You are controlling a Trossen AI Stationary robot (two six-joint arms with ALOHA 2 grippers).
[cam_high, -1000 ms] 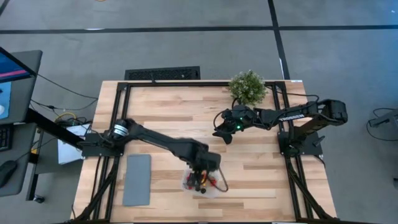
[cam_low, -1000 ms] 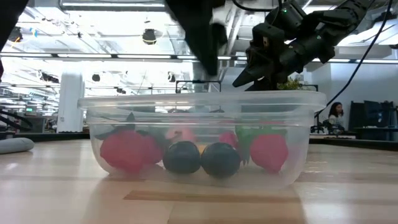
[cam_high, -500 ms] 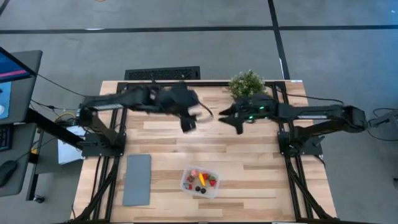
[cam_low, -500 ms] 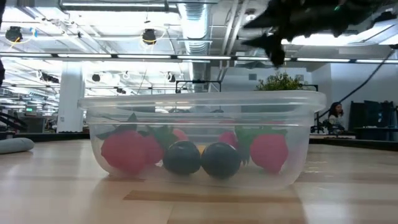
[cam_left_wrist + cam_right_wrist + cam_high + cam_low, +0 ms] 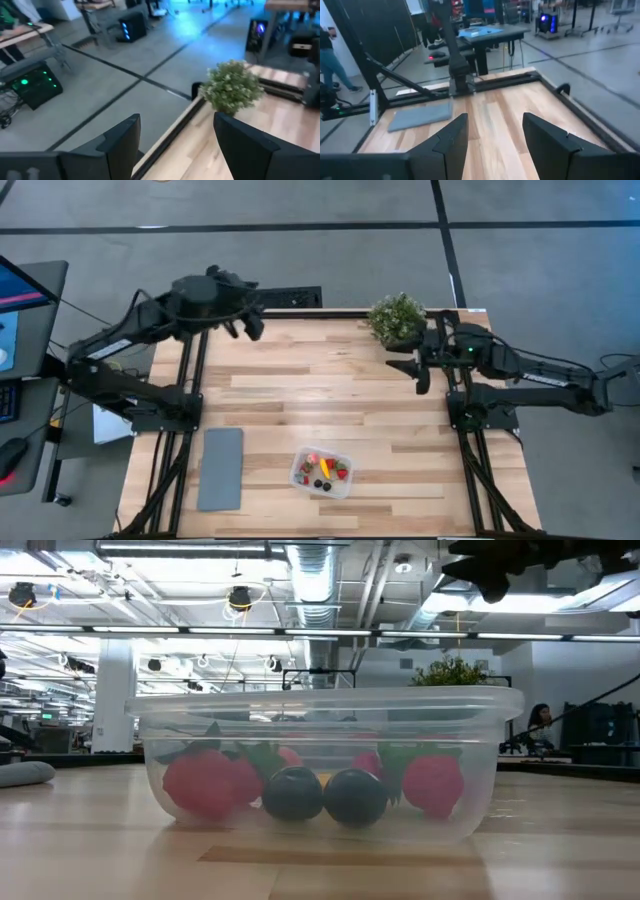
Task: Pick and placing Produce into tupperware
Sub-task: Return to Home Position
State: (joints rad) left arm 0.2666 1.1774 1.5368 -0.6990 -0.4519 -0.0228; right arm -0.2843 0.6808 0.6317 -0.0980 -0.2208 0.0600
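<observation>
**A:** High view: tupperware sits near the table edge opposite the potted plant. The produce is all inside, and a grey slab is near it. Left gripper is at the far corner and right gripper is by the plant. Both are well apart from the box.

**B:** Low view?

**A:** Red strawberries and black berries are resting on the box floor, w/ no lid on.

**B:** Wrist views?

**A:** Both pincers are part open w/ nothing in them.

**B:** Risks?

**A:** IMO the right arm could clip the plant if it swings wide, since it's close. The box looks light and sits near the edge, so any bump prob slides it on that smooth wood.

**B:** Room?

**A:** Pale plank top on a black frame, grey floor w/ dark lines, desks and PCs around. There's a person standing off to the side.
</observation>
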